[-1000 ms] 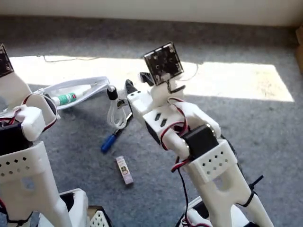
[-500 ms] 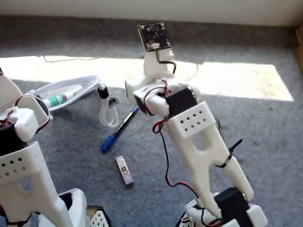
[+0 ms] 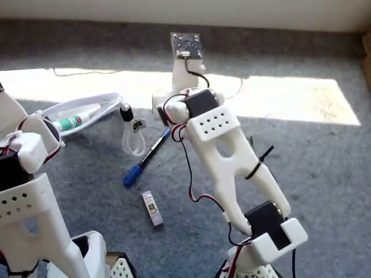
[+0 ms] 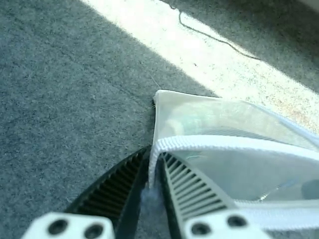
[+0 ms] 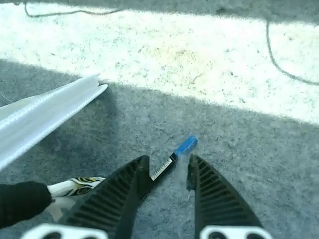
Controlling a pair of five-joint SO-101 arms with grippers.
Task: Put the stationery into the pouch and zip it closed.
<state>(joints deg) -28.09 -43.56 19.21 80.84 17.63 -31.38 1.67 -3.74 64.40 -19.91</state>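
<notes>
Pinching pouch (image 4: pixel 224 134) by white zipper rim, left gripper (image 4: pixel 153 164) has fingers closed on it. Pouch is held above carpet at left of high view, green-labelled tube already inside. Right gripper (image 5: pixel 168 162) has fingers apart, poised over blue pen (image 3: pixel 145 160) near pouch mouth. Pen likely light, rigid, smooth, prone to roll: best taken across mid-barrel. Pouch soft, floppy, likely to sag; rim hold seems right. Small box (image 3: pixel 152 207) lies apart, untouched.

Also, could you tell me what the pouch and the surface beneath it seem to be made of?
The pouch looks like soft translucent plastic, smooth, contents showing through, with white ribbed zip edging. The surface: probably grey carpet, matte, fuzzy pile.
</notes>
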